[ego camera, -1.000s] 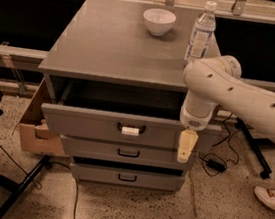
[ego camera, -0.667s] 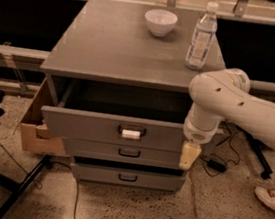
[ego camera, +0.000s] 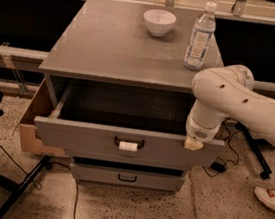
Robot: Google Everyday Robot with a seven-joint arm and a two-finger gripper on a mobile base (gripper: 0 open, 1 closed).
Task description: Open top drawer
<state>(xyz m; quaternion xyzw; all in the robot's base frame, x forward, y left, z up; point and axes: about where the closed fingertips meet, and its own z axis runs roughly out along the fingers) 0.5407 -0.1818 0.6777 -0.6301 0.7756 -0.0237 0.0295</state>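
Observation:
The top drawer (ego camera: 83,137) of the grey cabinet (ego camera: 120,49) stands pulled out toward me. Its dark speckled interior (ego camera: 127,107) shows and looks empty. Its black handle with a white tag (ego camera: 128,145) is at the middle of the front. My gripper (ego camera: 193,143) hangs from the white arm (ego camera: 239,102) at the right end of the drawer front, at its top edge, with a tan tip showing. A shallower lower drawer (ego camera: 127,177) with a plain black handle is shut beneath.
A white bowl (ego camera: 159,21) and a water bottle (ego camera: 200,35) stand on the cabinet top. A cardboard box (ego camera: 32,118) sits left of the cabinet. Black stand legs (ego camera: 13,188) and cables lie on the floor at left. A person's shoe (ego camera: 271,197) is at right.
The top drawer has come out farther toward me. My gripper has moved a little way out with the top drawer's right front edge.

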